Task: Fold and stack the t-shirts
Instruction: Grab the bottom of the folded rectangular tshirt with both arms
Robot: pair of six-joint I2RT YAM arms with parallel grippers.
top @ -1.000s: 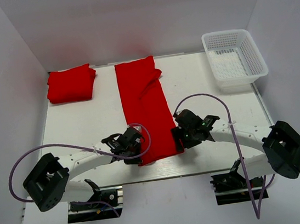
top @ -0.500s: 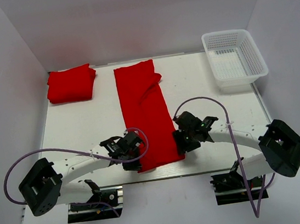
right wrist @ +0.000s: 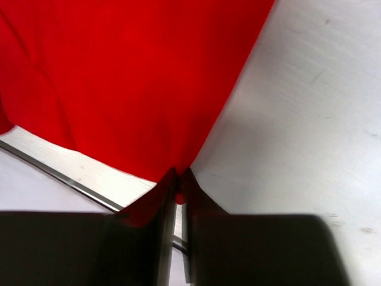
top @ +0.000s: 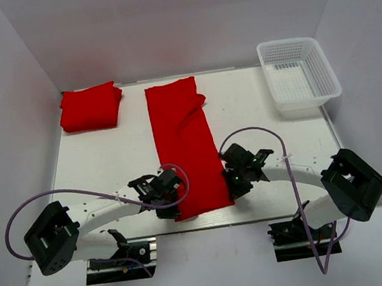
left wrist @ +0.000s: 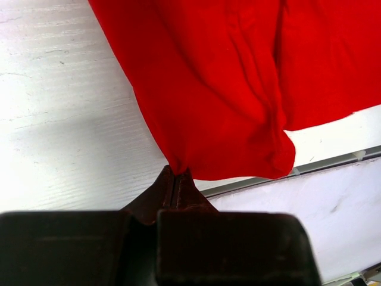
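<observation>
In the left tool (left wrist: pixel 177 177) and right tool (right wrist: pixel 178 176), the t-shirt (top: pixel 184 144) corners lie hidden.

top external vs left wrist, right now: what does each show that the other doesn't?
Top external only: the folded t-shirt at the far left, the white mesh basket at the far right, the right arm reaching the near right corner of the long t-shirt, and that shirt's full length.
Left wrist only: the left jaws shut on the shirt's near left corner, with cloth pinched between them and bunched beside them.
Both: the long t-shirt and the white table.
</observation>
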